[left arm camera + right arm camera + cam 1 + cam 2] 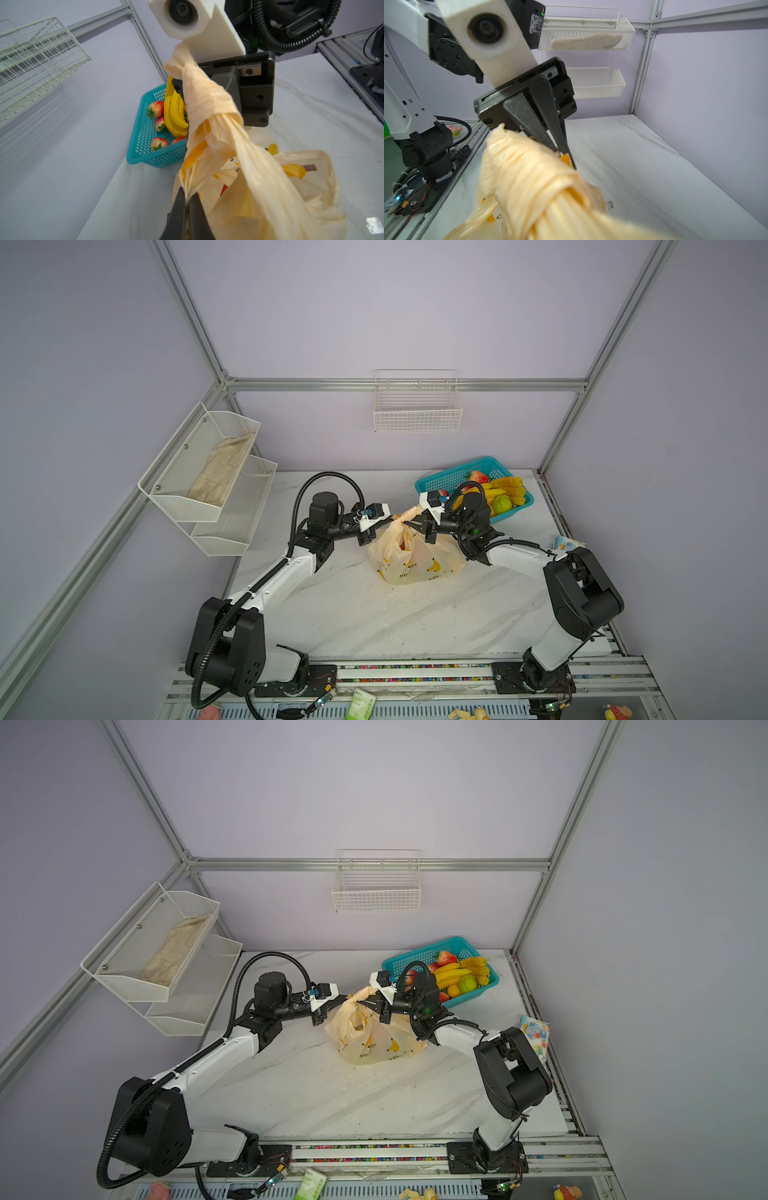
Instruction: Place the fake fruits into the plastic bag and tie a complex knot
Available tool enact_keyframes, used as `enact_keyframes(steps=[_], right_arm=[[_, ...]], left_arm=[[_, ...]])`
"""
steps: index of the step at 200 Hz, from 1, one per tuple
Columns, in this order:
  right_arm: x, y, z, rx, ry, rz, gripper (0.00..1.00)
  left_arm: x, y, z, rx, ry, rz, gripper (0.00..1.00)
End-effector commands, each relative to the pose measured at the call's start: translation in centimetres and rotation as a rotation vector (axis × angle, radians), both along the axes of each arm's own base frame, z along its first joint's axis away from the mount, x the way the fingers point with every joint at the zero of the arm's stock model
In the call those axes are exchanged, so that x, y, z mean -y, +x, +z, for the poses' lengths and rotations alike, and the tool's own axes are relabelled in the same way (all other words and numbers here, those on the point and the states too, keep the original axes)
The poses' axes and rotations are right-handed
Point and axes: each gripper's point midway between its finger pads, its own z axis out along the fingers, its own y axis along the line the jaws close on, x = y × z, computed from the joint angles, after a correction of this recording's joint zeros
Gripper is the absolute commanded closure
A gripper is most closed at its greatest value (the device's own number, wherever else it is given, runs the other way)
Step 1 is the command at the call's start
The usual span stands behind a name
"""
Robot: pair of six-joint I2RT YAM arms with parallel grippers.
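Observation:
The plastic bag (419, 562) (376, 1044) sits mid-table, cream with printed bananas. Its handle strips are twisted into a knot (402, 519) (207, 99) above it. My left gripper (188, 200) (390, 522) is shut on a bunched strip of the bag just left of the knot; its black fingers (560, 141) pinch the plastic. My right gripper (410, 524) (364, 1003) meets the knot from the right; its tips are hidden behind a thick strip (542, 187) that runs straight to them. Fake fruits (500, 493) (174, 116) lie in the teal basket. A red shape (224, 189) shows through the bag.
The teal basket (432, 481) stands at the back right, just behind my right wrist. White mesh shelves (208, 477) hang on the left wall and a wire basket (417, 406) on the back wall. A colourful packet (535, 1033) lies at the table's right edge.

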Motion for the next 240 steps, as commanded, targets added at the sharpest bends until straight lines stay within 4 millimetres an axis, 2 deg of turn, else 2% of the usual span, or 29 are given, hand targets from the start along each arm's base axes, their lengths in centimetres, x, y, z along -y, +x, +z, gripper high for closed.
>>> enact_keyframes(steps=[1,20,36,80,112,117,119,124,158,182,211,240], right_arm=[[-0.1,-0.3,2.2,0.074,0.026,-0.001,1.00],[0.0,-0.1,2.2,0.078,0.017,-0.022,0.99],[0.3,0.2,1.8,0.069,-0.002,-0.056,0.79],[2.9,1.6,0.9,-0.006,-0.076,-0.278,0.39],[5.6,0.9,1.3,-0.089,-0.064,-0.384,0.29],[5.8,0.9,0.8,-0.115,-0.070,-0.395,0.28],[6.1,0.6,1.5,-0.107,-0.058,-0.398,0.28],[6.5,0.4,1.9,-0.117,-0.050,-0.405,0.26],[8.2,-0.6,3.0,-0.211,0.005,-0.399,0.22],[8.7,-1.5,4.4,-0.194,0.022,-0.379,0.23],[8.5,-2.0,5.2,-0.185,0.029,-0.334,0.32],[7.8,-2.0,5.2,-0.192,0.022,-0.282,0.50]], left_arm=[[0.2,0.8,4.3,0.100,-0.031,0.010,1.00],[0.1,0.8,4.1,0.090,-0.032,0.022,1.00],[0.0,0.7,4.0,0.086,-0.041,0.028,1.00],[0.0,0.8,3.2,0.078,-0.053,0.043,1.00],[0.1,0.8,2.9,0.070,-0.053,0.037,1.00],[0.2,0.8,2.8,0.069,-0.054,0.033,1.00],[0.2,0.8,2.8,0.069,-0.055,0.034,1.00],[0.2,0.8,2.9,0.069,-0.055,0.032,1.00],[0.5,0.6,2.8,0.070,-0.054,0.025,1.00],[0.6,0.5,2.7,0.070,-0.053,0.022,1.00],[0.7,0.5,2.8,0.073,-0.052,0.020,1.00],[0.8,0.5,2.7,0.072,-0.050,0.021,1.00]])
